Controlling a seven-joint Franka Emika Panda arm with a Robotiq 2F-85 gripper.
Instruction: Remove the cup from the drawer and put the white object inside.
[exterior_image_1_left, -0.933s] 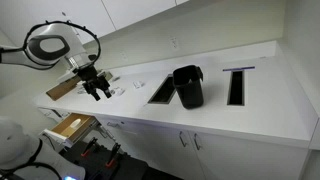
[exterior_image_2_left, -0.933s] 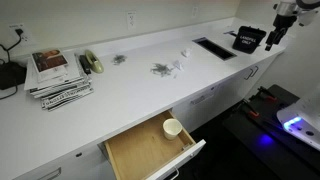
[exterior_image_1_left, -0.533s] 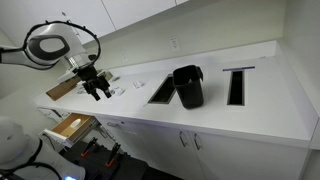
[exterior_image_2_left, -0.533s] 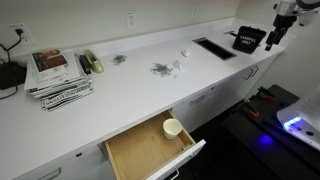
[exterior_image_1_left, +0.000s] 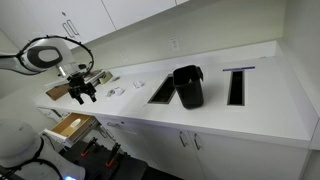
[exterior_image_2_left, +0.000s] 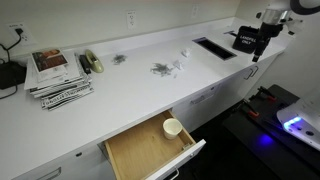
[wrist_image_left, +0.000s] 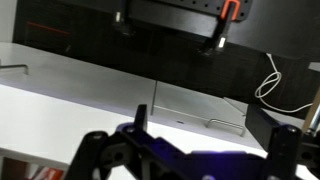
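Note:
The drawer (exterior_image_2_left: 140, 152) stands open below the counter, with a light-brown wooden inside and a flat white front. It also shows in an exterior view (exterior_image_1_left: 72, 126). A small white cup (exterior_image_2_left: 172, 127) stands upright in its front corner. A small white object (exterior_image_2_left: 179, 66) lies on the counter among crumpled bits. My gripper (exterior_image_1_left: 80, 95) hangs open and empty over the counter edge, well away from the cup. In the other exterior view it is at the far end of the counter (exterior_image_2_left: 254, 52). In the wrist view its dark fingers (wrist_image_left: 215, 135) are spread, with nothing between them.
A black container (exterior_image_1_left: 187, 87) stands between two rectangular cut-outs in the counter (exterior_image_1_left: 160, 92). Stacked magazines (exterior_image_2_left: 58, 76) and a green roll (exterior_image_2_left: 94, 65) lie at the other end. White cabinet doors with bar handles (wrist_image_left: 225, 125) sit below the counter.
The arm has swung, and the gripper has moved sideways and slightly down along the counter edge. The cup, drawer and white object have not moved.

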